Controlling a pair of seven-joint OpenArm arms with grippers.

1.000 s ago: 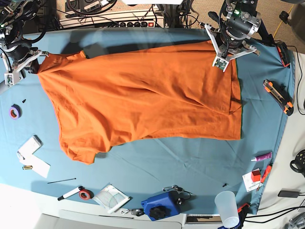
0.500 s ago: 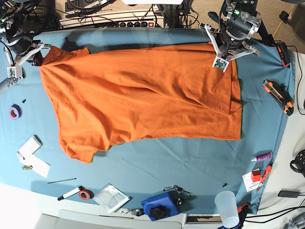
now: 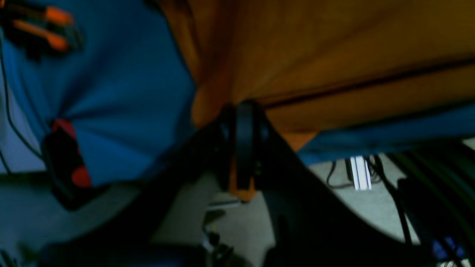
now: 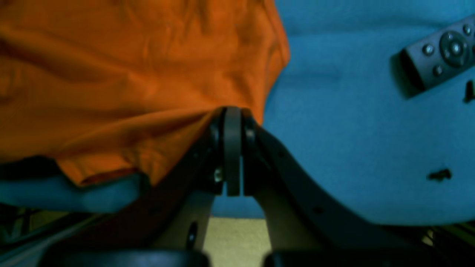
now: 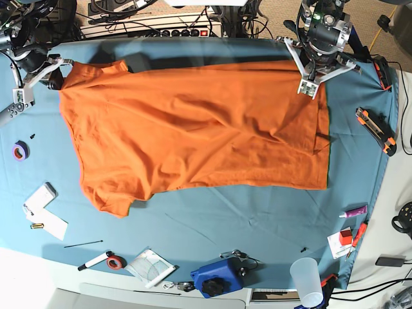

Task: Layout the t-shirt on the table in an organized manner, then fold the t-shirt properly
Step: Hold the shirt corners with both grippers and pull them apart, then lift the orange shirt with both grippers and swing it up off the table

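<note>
both pincers clamped on t-shirt [image 5: 193, 129] far corners; thin bite, seemingly; cloth may slip, bunching on desk [image 5: 257, 212].

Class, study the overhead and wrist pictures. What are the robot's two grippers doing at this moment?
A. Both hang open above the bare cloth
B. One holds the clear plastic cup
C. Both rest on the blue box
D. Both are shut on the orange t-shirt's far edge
D: the left gripper and right gripper each pinch the t-shirt at its far edge.
</note>
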